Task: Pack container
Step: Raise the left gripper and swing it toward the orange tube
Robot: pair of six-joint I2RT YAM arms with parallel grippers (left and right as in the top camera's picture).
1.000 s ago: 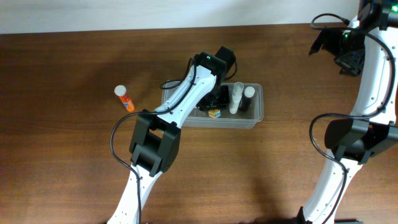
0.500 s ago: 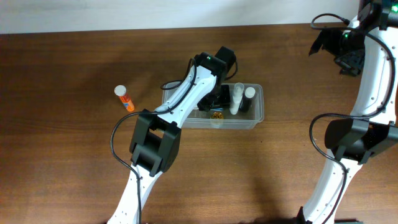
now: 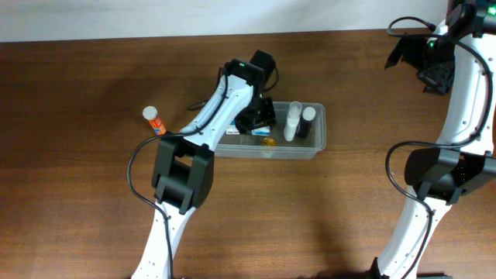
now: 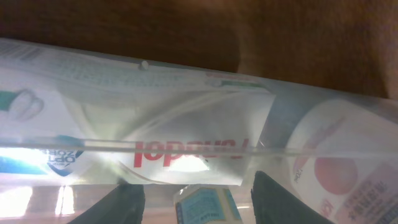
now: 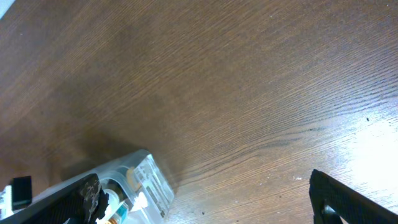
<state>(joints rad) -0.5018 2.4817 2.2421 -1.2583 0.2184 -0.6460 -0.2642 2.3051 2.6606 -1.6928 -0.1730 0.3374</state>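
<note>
The clear plastic container [image 3: 316, 143] stands mid-table. It holds a white bottle [image 3: 293, 120], a white-capped black bottle [image 3: 308, 121], a small amber item [image 3: 268, 142] and a blue-and-white box [image 3: 232, 131]. My left gripper [image 3: 256, 118] reaches into the container's left half. In the left wrist view it [image 4: 202, 205] is open, with a small blue-labelled box [image 4: 208, 206] loose between the fingers. Beyond is a white packet with red lettering [image 4: 186, 149]. My right gripper [image 3: 434, 68] hangs high at the far right, open and empty [image 5: 205, 186], far from the container [image 5: 146, 180].
An orange bottle with a white cap [image 3: 155, 122] lies on the wooden table left of the container. The right arm's base stands at the front edge, right of centre. The table's back edge meets a white wall.
My left gripper has moved left and toward the back inside the container. The small item it held over the front wall now lies in the tub. The right arm has not moved.
</note>
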